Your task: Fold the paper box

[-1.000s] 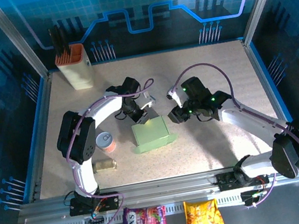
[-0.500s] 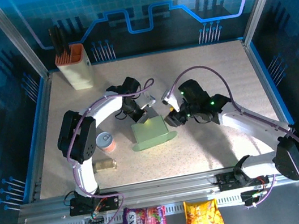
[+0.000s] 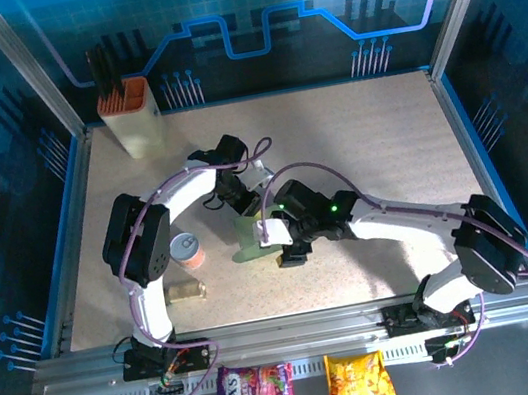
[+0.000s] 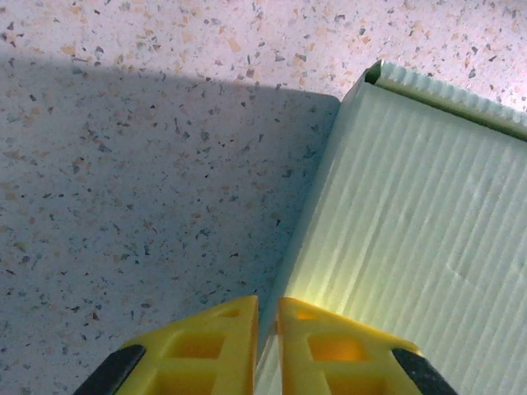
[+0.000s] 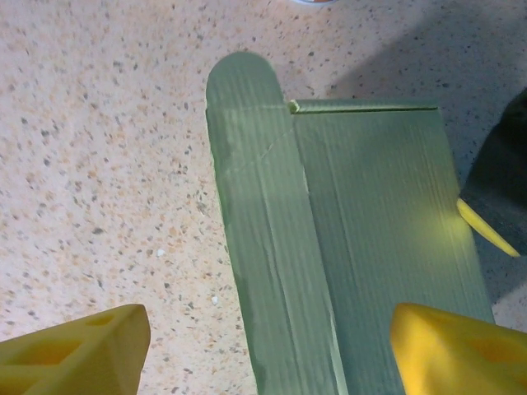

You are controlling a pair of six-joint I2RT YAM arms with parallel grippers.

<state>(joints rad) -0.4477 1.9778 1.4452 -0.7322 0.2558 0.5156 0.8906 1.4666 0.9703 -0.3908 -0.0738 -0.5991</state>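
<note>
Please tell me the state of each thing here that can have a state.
Pale mint-green cardboard paper box: partly folded, rounded flap lying flat.
Left end effector: shut on the box's edge.
Right end effector: open, over the box.
Small pink can with silver top: upright.
Small brownish jar: lying on its side.
Cream holder with orange rim: upright.
</note>
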